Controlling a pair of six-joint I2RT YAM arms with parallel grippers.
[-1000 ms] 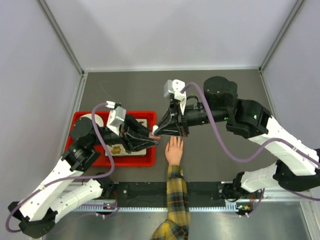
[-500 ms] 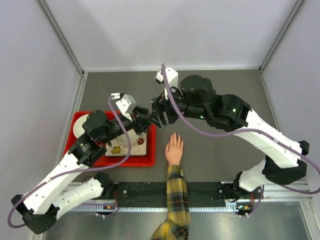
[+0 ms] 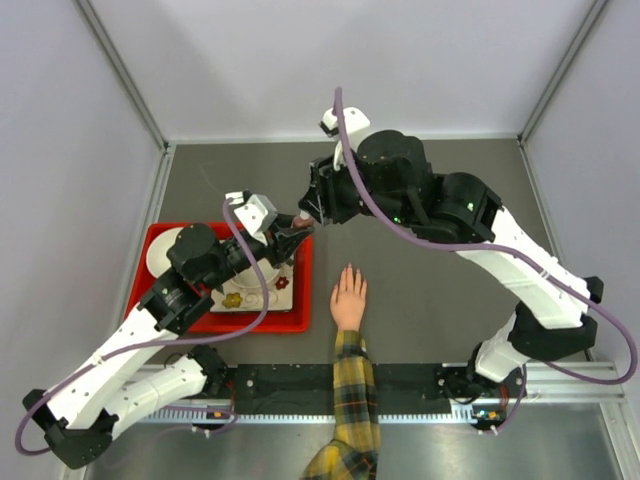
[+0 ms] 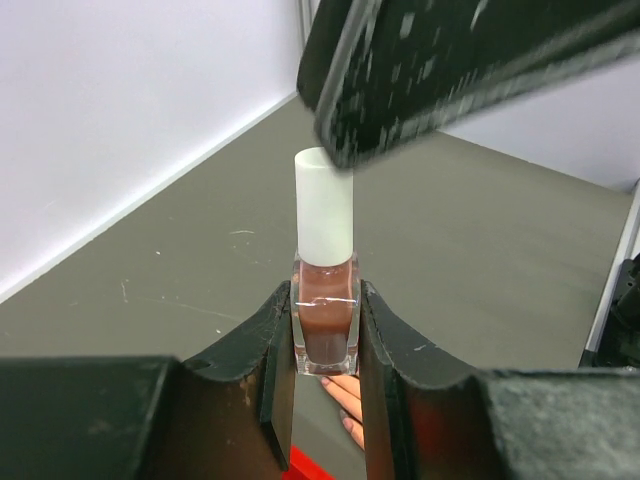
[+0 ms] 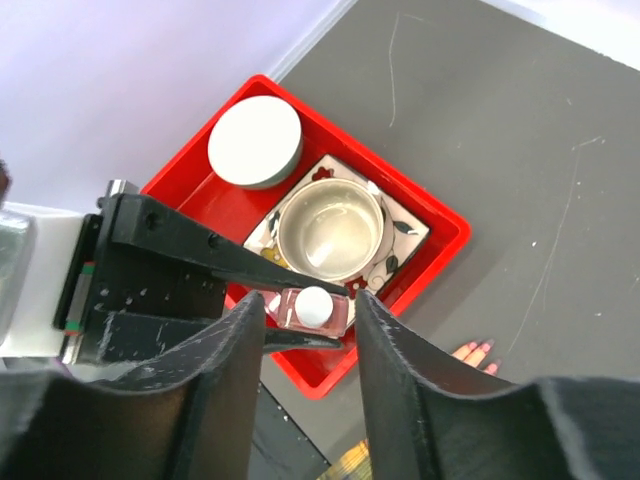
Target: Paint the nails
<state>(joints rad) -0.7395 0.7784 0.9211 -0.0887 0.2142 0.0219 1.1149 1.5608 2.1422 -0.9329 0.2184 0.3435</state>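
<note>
— Looking from the left: what has your left gripper point(image 4: 325, 335) got?
— It is clamped tight on a nail polish bottle point(image 4: 326, 318), brownish-pink with a white cap point(image 4: 325, 210). The bottle stands upright over the right end of the red tray point(image 3: 255, 322). In the tray you have a white disc point(image 5: 255, 140) and a bowl point(image 5: 331, 228) on a flowered plate point(image 5: 395, 240).
— And your right gripper point(image 5: 310, 300)?
— It hangs just above the cap, jaws apart with a gap on each side, holding nothing.
— Where are the nails point(image 5: 476, 349)?
— On the person's hand point(image 3: 349, 297), flat on the table point(image 3: 450, 200) just right of the tray and nearer than both grippers. The tips look pink.
</note>
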